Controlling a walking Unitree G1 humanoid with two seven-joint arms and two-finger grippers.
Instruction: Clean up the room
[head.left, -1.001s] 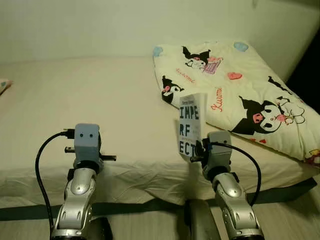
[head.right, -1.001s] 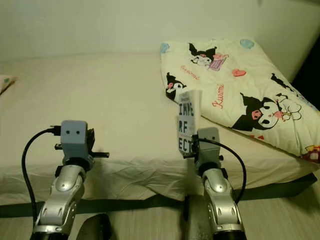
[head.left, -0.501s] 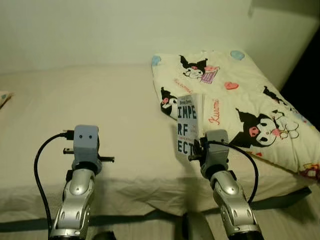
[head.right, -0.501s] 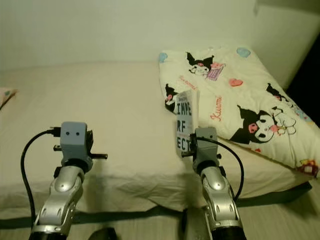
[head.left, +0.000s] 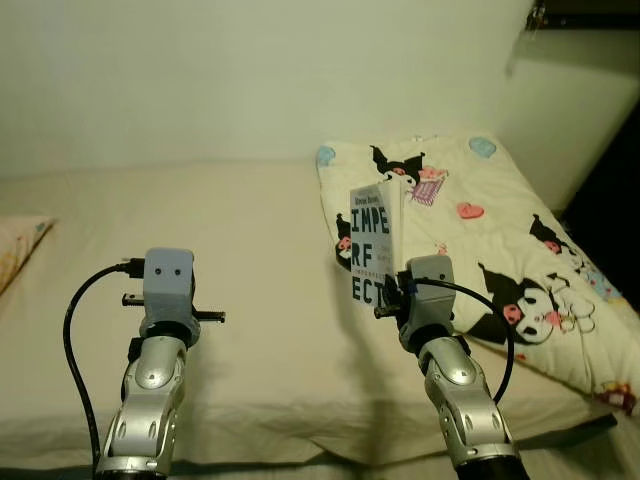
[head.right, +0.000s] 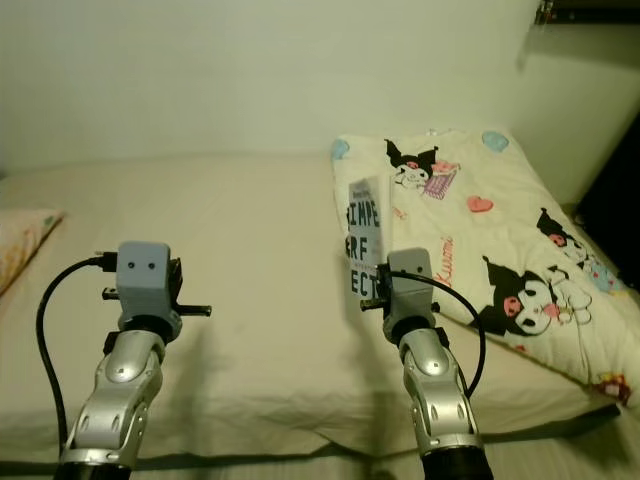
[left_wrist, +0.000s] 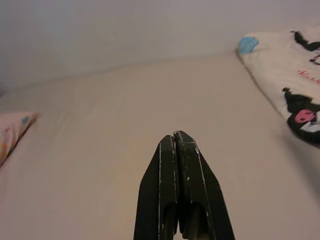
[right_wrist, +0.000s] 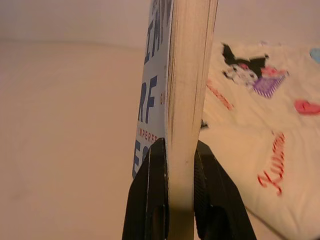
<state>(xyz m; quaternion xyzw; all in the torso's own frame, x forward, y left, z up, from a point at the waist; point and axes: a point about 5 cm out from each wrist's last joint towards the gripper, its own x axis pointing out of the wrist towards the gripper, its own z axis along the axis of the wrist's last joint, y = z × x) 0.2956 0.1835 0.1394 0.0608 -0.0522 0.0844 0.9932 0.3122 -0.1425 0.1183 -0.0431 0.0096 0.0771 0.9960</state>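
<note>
Right wrist view: right gripper (right_wrist: 179, 155) pinching one upright book (right_wrist: 186, 75) above bed (head.left: 260, 230). One cartoon blanket (head.left: 520, 260) beside. Left gripper (left_wrist: 176, 145) pressed together, empty.

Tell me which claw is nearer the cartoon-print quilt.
Right. The right claw, clamped on the book, hangs beside the quilt; the left claw is farther off over the bare mattress.
</note>
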